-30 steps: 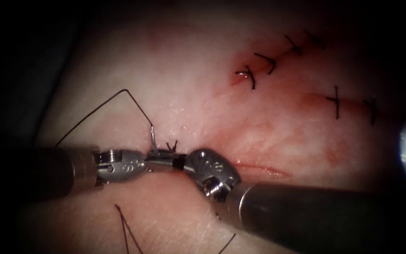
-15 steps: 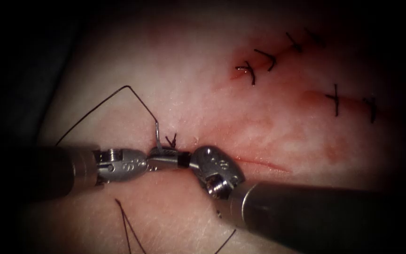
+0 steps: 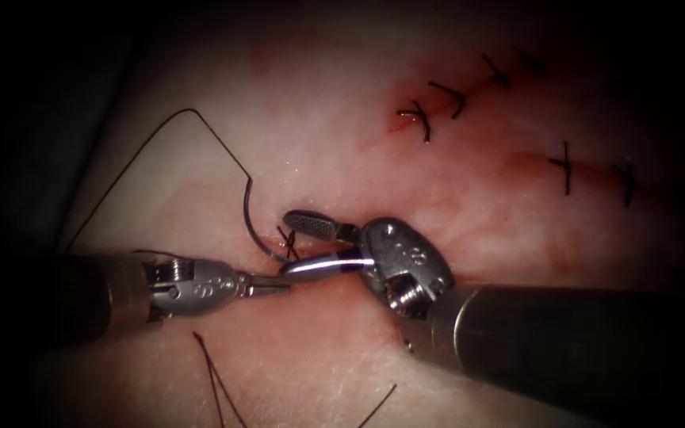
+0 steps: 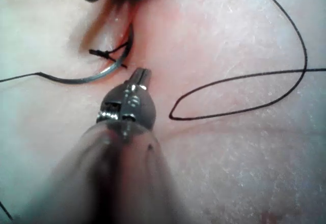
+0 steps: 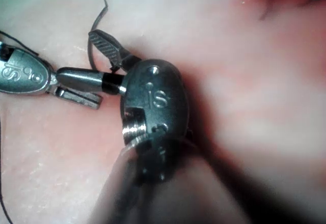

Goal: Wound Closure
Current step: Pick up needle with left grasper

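Right tool [image 3: 299,247]: jaws wide open, holding nothing. Upper jaw serrated and lifted; lower jaw lies level, pointing to the pic's left. In the right wrist view the same tool [image 5: 89,58] shows its jaws spread, with the left tool's tip just below the lower jaw.

Left tool [image 3: 283,287]: jaws look closed or nearly so, w/ nothing seen between them. Tip sits just under the right tool's lower jaw, touching or nearly touching. Left wrist view shows the tool [image 4: 142,74] tip apart from the needle, empty.

Needle [image 3: 254,226]: free of both tools. It stands as a dark arc just left of the right tool's open jaws; its lower end runs past the small knot tails by the cut. Left wrist view: needle [image 4: 102,74] curves past those tails, lower part at the tissue surface; whether the tip is buried cannot be told for sure. Half a sec ago the two tools met tip to tip at this spot w/ a short bit of needle upright; now the right tool has opened and the needle shows more of its arc.

Thread [image 3: 160,131]: runs from the needle's upper end up and away to the left, then down. More loose thread [image 4: 239,94] lies looped on the tissue near the left tool.

Progress, as judged: finished stitches [image 3: 418,123] close the far cuts. The near cut [image 3: 438,277] has one knot at its left end; the rest to the right is open. Most of this cut is left to do.
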You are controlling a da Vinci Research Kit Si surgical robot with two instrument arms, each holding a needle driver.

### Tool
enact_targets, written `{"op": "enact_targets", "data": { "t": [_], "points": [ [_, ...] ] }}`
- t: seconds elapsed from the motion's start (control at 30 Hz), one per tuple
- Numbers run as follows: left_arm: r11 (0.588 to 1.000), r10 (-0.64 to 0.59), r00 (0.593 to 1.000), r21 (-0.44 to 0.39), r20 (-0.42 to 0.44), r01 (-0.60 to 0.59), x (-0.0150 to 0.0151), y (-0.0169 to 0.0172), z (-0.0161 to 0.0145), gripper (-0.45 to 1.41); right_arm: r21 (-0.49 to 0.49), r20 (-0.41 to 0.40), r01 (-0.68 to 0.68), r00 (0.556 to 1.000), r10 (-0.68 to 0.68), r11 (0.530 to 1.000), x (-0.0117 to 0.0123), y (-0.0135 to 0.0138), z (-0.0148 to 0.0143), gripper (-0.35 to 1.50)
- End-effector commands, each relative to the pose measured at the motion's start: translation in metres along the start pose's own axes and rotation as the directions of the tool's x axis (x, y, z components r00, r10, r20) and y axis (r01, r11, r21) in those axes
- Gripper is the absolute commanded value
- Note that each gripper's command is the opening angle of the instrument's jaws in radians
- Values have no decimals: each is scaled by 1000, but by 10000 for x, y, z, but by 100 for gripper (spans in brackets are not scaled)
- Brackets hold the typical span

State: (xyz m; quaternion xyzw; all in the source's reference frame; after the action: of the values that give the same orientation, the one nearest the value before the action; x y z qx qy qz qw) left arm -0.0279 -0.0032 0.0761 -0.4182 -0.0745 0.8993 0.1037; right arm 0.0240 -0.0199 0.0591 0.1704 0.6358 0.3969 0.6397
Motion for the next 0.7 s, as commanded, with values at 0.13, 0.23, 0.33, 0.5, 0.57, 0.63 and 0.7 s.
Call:
{"op": "enact_targets", "data": {
  "t": [0.13,0.23,0.33,0.5,0.57,0.63,0.7],
  "points": [
    [998,-26,998,51,-51,28,-4,8,3,-16,-35,18,127,992,-126,991,22,22,-19,132],
    [995,-37,998,85,-56,42,-3,13,-4,4,-35,26,131,991,-130,991,29,29,-33,127],
    [992,-63,996,107,-63,70,3,16,-9,10,-54,39,135,990,-133,989,32,36,-51,123],
    [986,-95,994,133,-54,102,20,7,-13,15,-87,28,142,990,-140,986,30,46,-74,121],
    [983,-108,992,144,-60,115,27,0,-13,17,-97,25,144,989,-142,985,28,49,-81,121],
    [981,-115,992,149,-59,123,32,-4,-11,19,-102,29,149,989,-146,984,25,51,-85,120],
    [980,-120,991,152,-58,127,36,-6,-7,19,-109,31,154,988,-151,982,22,52,-87,120]
  ]
}}
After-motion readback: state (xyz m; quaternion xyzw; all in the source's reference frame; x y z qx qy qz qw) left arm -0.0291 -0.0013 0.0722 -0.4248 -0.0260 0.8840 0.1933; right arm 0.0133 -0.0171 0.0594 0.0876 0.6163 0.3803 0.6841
